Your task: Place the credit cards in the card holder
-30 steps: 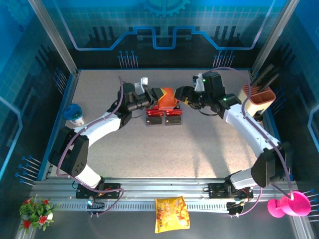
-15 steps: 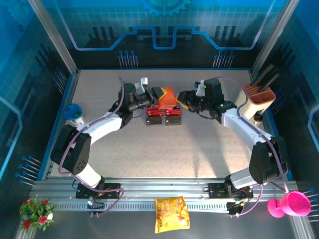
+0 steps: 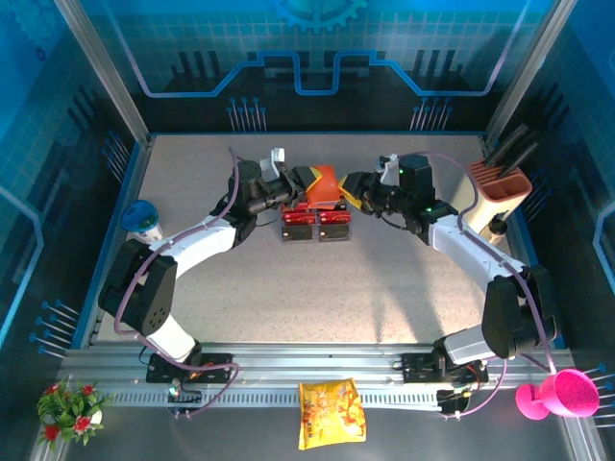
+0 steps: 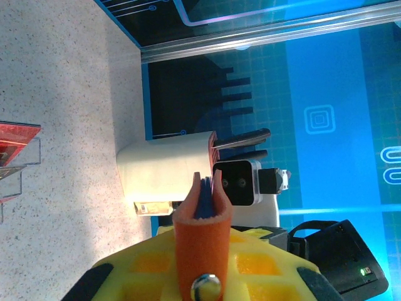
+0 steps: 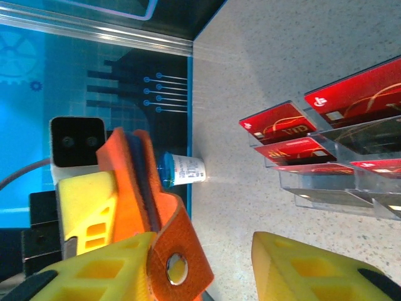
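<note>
Clamping the card holder (image 4: 202, 232), the left end effector (image 4: 202, 269) faces the right end effector (image 5: 207, 251), whose fingers stand half-wide around the snap tab (image 5: 178, 263); the right wrist view adds credit cards (image 5: 279, 122) in racks (image 5: 326, 188).

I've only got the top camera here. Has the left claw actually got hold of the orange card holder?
Observer: Yes. On the left wrist camera the card holder stands pinched between the yellow pads of the left claw, snap stud towards the lens.
Operator: And the right claw, has it closed on the holder too?
Observer: No. On the right wrist camera the right claw is open. The snap tab lies over one finger, and the other is apart from it.
Operator: Any card inside yet?
Observer: None that I can see. Between the orange flaps there is dark blue lining and no red edge.
</note>
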Available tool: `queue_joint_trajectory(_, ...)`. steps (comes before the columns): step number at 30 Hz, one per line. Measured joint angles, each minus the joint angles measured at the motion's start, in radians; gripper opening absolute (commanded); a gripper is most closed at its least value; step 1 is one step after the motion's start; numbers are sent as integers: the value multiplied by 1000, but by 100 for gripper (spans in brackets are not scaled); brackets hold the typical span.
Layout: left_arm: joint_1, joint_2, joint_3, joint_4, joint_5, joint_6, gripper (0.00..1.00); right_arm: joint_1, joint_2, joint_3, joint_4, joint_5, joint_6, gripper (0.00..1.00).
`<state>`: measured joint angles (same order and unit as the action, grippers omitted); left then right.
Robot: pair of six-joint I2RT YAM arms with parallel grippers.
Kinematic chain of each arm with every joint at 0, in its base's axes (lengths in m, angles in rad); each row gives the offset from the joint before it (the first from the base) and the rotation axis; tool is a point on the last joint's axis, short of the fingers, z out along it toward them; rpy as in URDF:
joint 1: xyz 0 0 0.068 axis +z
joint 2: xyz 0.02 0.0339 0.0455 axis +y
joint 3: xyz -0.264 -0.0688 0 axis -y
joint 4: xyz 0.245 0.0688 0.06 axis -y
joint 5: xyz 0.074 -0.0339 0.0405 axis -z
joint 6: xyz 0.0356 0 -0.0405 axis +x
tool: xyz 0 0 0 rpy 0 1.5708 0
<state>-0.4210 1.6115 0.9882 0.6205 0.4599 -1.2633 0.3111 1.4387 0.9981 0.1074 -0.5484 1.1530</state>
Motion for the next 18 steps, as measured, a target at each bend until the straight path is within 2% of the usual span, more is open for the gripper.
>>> queue_joint_trajectory(18,0,2,0,17,-15,-21,10,-23,7,-98,94,-37,53,39)
